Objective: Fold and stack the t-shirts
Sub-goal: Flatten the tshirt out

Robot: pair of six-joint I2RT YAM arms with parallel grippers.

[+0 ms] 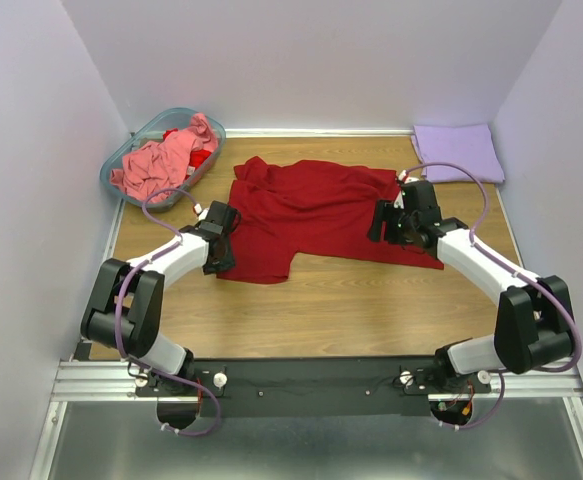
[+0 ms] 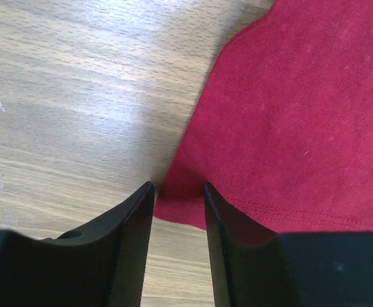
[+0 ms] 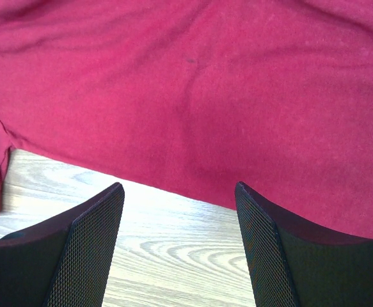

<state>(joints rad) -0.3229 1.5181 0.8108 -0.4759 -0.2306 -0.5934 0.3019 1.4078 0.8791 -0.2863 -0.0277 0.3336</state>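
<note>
I have the dark red t-shirt (image 1: 311,210) spread on the counter (image 1: 321,310). My left gripper (image 2: 180,192) is narrowly parted around its near-left hem corner, and my right gripper (image 3: 178,187) gapes wide at its right edge. Beyond its right side lies the folded lavender t-shirt (image 1: 458,152); beyond its left, the salmon-pink t-shirt (image 1: 156,165) fills the basket (image 1: 146,125).

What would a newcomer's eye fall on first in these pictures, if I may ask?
A dark red t-shirt lies spread across the middle of the table, with the left gripper closing and the right gripper open at its edges. A salmon-pink t-shirt sits in the teal basket at far left; a folded lavender t-shirt lies far right.
</note>
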